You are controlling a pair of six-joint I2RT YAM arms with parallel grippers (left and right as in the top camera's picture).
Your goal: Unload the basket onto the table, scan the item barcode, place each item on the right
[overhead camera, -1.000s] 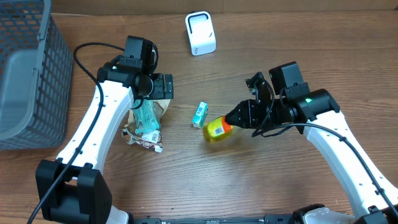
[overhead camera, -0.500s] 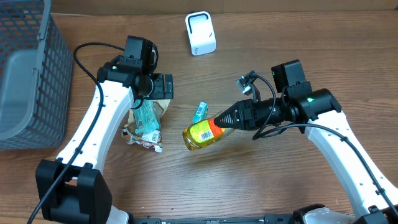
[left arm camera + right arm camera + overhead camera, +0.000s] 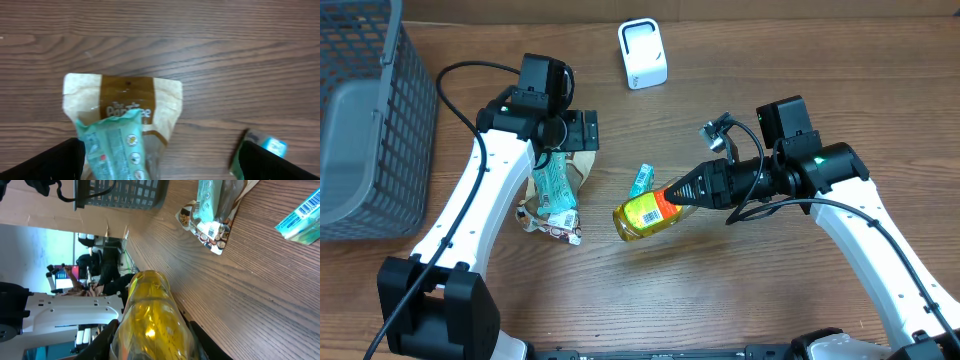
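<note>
A yellow bottle with a barcode on its yellow-and-red label is held lying sideways above the table. My right gripper is shut on its neck end. In the right wrist view the bottle fills the space between the dark fingers, base pointing away. The white scanner stands at the far edge of the table. My left gripper hangs open over a brown pouch and a teal packet, holding nothing.
A small teal box lies just beyond the bottle. Snack packets are piled under the left arm. A grey mesh basket takes up the far left. A cable runs from the left arm.
The right gripper has swung the bottle from a low, end-on pose to lying sideways above the table, label facing up. The left gripper has shifted slightly away from the packets.
</note>
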